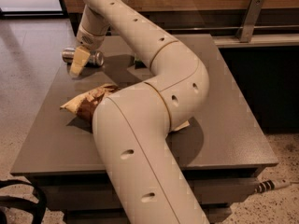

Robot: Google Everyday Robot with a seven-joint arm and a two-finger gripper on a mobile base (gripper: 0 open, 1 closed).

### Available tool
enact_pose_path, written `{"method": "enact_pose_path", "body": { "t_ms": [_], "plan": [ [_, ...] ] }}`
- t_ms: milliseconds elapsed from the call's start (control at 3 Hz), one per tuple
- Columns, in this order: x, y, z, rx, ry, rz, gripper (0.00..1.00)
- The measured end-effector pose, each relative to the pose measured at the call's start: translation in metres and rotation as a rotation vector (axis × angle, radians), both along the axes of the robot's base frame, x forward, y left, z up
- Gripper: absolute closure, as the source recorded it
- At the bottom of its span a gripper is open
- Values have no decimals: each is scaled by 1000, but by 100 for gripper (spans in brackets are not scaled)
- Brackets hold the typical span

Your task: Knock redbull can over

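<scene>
Tool [77, 63] over fallen redbull can [96, 58]; chip bag [88, 102] nearby.

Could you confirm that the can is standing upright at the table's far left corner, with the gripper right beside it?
No: the camera view shows the can lying on its side, not upright. It is at the table's far left corner, with the gripper right beside it.

Redbull can [68, 55]: 1
Chip bag [87, 101]: 1
Table [229, 101]: 1
Gripper [76, 68]: 1, far left corner of table, in front of can
</scene>
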State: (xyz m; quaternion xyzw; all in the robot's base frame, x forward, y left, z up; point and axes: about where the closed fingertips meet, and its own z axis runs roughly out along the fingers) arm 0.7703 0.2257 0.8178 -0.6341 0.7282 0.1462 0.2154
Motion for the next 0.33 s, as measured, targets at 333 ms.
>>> {"method": "enact_pose_path", "body": {
  "t_ms": [333],
  "plan": [
    [0, 0, 0, 0, 0, 0, 0]
  ]
}}
